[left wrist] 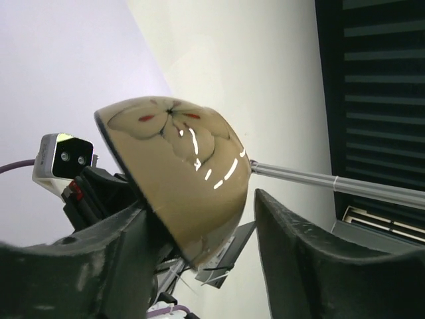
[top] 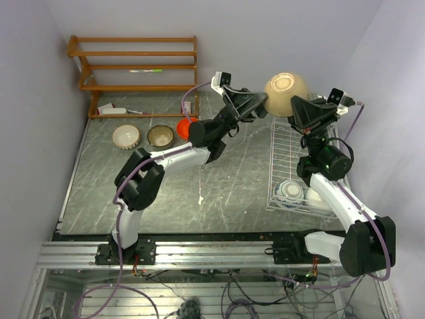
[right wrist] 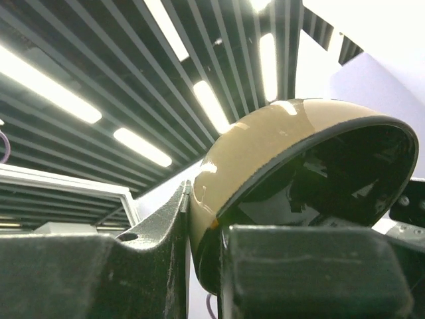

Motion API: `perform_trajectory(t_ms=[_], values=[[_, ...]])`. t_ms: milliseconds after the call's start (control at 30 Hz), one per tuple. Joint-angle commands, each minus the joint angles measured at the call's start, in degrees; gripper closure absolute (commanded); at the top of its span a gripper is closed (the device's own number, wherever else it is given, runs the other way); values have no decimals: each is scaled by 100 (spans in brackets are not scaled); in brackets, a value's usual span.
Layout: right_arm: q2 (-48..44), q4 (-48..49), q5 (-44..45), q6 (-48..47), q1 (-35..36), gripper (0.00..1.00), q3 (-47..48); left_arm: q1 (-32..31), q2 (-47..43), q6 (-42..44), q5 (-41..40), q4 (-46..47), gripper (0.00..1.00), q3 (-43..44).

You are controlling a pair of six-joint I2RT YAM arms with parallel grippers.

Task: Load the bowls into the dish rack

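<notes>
Dish rack (top: 285, 154): blue-and-white bowl (top: 290, 191) and white bowl (top: 312, 195) sit at its near end.
Tan bowl (top: 287, 93): held tilted above the rack's far end.
Right gripper (right wrist: 204, 232): fingers pinch the bowl's dark rim.
Left gripper (left wrist: 212, 247): fingers spread around the bowl.

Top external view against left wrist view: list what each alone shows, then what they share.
Top external only: the dish rack, a blue-and-white bowl inside it, the cream-white bowl on the table, the wooden shelf. Left wrist only: dark lines and red dabs painted on the tan bowl. Shared: that bowl, in the air, and the right wrist camera.
</notes>
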Motion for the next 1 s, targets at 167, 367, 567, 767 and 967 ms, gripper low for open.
perform_trajectory(t_ms=[167, 367, 567, 767, 967], values=[[193, 1638, -366, -124, -271, 100, -43, 140, -320, 1, 282, 1227, 2, -364], [288, 1638, -437, 30, -569, 100, 260, 230, -444, -74, 598, 1227, 1, -732], [338, 1638, -513, 554, -1271, 100, 547, 448, -570, -201, 808, 1227, 1, -1386], [481, 1644, -841, 1188, -1985, 100, 253, 724, -852, -130, 931, 1227, 0, -2272], [403, 1640, -1411, 1296, -2452, 100, -1015, 1007, -1331, 27, 1096, 1227, 3, -2892]])
